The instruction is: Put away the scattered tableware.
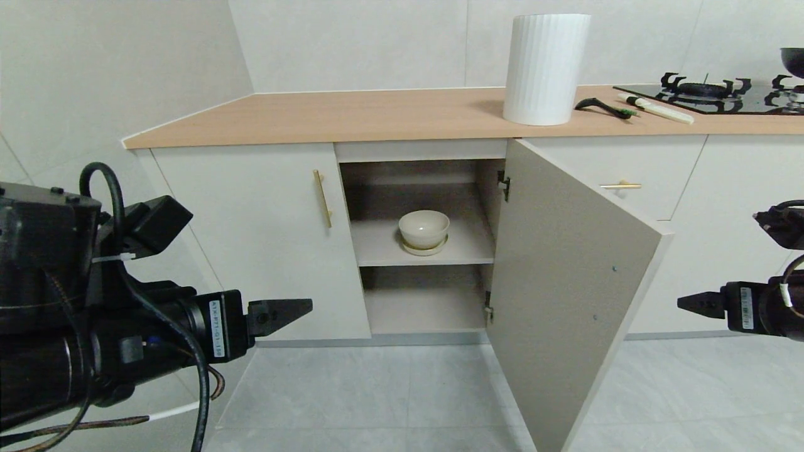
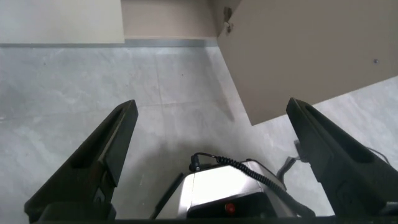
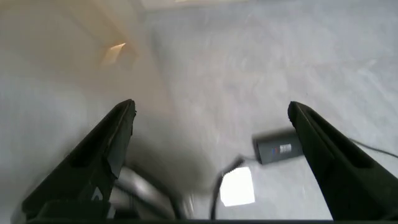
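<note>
A cream bowl (image 1: 424, 228) sits on a small plate (image 1: 424, 248) on the middle shelf of the open cabinet (image 1: 421, 251). The cabinet door (image 1: 565, 276) is swung wide open to the right. My left gripper (image 1: 286, 312) hangs low at the left, in front of the closed left door, open and empty, its fingers (image 2: 106, 155) spread over the floor. My right gripper (image 1: 691, 303) is at the far right, beyond the open door, also open with nothing between its fingers (image 3: 329, 155).
On the wooden countertop (image 1: 352, 116) stand a tall white ribbed cylinder (image 1: 545, 68), a black-handled tool (image 1: 606, 107) and a white utensil (image 1: 656, 108). A gas hob (image 1: 722, 93) is at the back right. Grey tiled floor (image 1: 389, 395) lies before the cabinet.
</note>
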{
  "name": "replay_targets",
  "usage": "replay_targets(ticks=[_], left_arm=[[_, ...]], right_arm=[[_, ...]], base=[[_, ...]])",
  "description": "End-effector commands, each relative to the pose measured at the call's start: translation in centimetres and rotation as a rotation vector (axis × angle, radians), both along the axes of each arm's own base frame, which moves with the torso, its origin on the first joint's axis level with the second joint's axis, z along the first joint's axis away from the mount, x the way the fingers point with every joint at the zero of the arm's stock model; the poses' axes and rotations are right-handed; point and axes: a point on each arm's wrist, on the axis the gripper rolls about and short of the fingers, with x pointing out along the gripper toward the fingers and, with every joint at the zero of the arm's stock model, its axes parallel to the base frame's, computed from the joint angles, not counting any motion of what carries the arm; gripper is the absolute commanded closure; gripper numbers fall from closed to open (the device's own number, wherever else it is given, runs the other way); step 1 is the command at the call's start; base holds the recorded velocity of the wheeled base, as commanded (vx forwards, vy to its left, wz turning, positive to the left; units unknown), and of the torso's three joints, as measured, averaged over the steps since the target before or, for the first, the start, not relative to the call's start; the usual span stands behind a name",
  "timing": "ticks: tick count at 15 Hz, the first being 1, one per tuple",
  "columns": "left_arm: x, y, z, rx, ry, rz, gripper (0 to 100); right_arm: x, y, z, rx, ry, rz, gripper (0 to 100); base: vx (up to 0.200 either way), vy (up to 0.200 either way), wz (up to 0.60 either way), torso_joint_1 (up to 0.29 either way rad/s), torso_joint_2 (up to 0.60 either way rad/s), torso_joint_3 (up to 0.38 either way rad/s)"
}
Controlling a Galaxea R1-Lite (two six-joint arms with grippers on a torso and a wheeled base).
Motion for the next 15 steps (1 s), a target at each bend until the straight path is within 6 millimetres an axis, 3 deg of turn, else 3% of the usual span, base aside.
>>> replay_targets(ticks=[1,10,15], left_arm=[[0.0,0.0,0.0,-0.001,-0.002,0.001,0],[-0.1,0.0,0.2,-0.007,-0.008,0.003,0],[-0.1,0.1,0.3,-0.011,-0.008,0.006,0]], right_arm=[[1.7,-0.3,-1.1,0.028,0.014,-0.048,0],[5.6,-0.1,-2.6,0.17,-0.09,-0.145,0],[6.0,1.0,-3.3,0.212,-0.078,-0.132,0]], base=[[0.0,0.0,0.0,0.0,0.0,0.0],[0.0,0.0,0.0,0.0,0.0,0.0],[0.0,0.0,0.0,0.0,0.0,0.0]])
